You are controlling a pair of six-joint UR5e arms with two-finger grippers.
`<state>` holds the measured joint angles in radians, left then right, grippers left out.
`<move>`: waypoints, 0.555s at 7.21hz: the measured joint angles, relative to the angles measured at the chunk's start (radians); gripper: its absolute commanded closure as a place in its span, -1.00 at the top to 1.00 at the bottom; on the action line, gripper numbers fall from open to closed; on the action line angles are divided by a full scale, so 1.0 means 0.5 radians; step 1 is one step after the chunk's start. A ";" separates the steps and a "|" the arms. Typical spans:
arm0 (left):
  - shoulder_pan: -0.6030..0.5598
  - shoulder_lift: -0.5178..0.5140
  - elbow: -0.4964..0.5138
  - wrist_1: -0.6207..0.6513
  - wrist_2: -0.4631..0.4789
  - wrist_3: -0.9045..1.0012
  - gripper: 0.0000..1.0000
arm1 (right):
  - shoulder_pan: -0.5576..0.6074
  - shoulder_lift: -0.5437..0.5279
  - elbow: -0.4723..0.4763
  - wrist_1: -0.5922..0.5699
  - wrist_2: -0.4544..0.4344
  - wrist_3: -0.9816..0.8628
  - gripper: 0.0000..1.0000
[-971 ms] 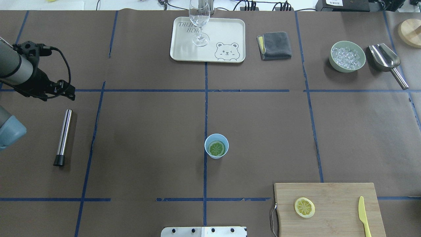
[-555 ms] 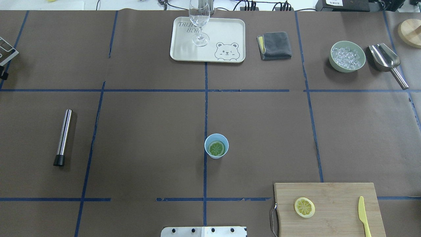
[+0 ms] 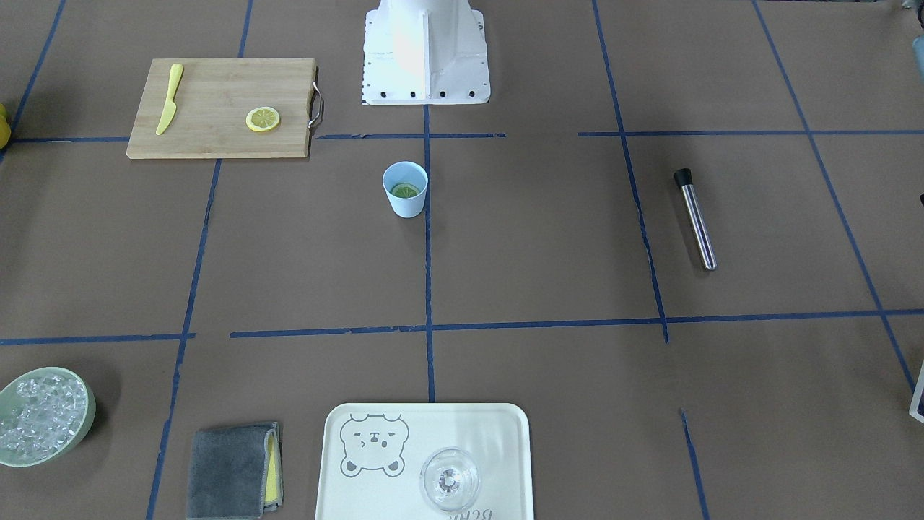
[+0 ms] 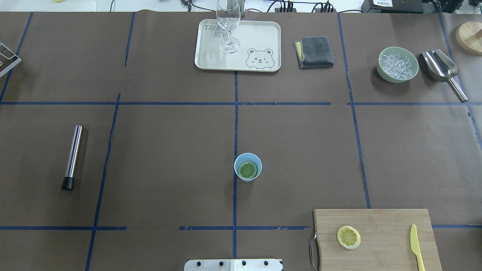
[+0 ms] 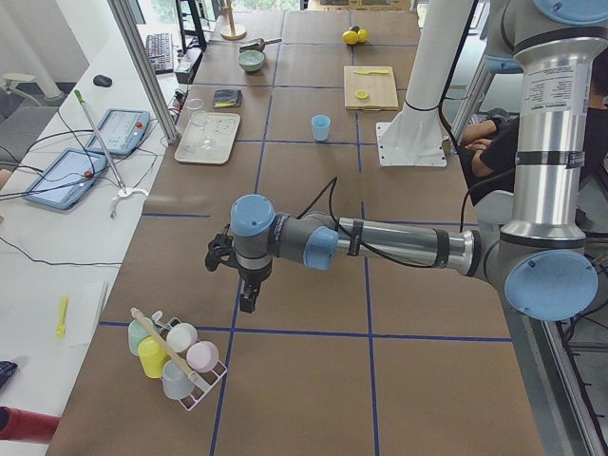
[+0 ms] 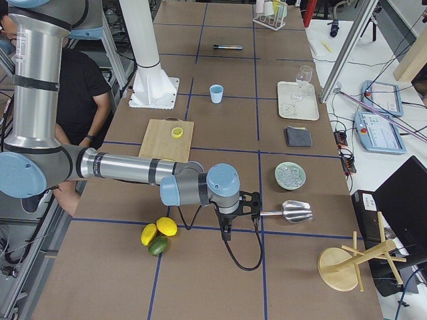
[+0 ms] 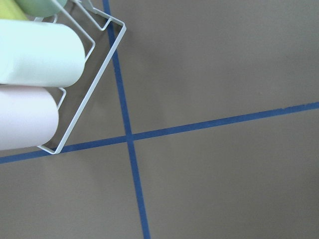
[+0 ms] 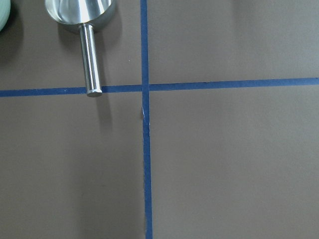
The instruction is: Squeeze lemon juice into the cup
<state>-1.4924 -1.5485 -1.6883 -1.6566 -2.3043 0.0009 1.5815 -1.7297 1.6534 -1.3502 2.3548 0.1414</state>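
I judge it done, the lemon (image 4: 248, 169) lying in the cup (image 4: 237, 167); my left claw (image 5: 247, 298) and right claw (image 6: 225, 233) are open.

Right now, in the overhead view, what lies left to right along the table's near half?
Steel tube with black cap → light-blue plastic cup, lemon slice inside → wooden cutting board, bearing a second lemon slice → yellow plastic knife.
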 measured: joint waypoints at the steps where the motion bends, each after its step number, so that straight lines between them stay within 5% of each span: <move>1: -0.041 -0.013 -0.001 0.143 0.003 0.127 1.00 | 0.000 -0.001 0.001 0.000 0.004 0.000 1.00; 4: -0.100 -0.013 0.047 0.262 -0.009 0.256 1.00 | 0.000 -0.004 -0.006 0.002 0.142 0.002 1.00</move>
<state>-1.5422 -1.5549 -1.6646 -1.5254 -2.3090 0.1291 1.5815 -1.7319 1.6506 -1.3492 2.4256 0.1423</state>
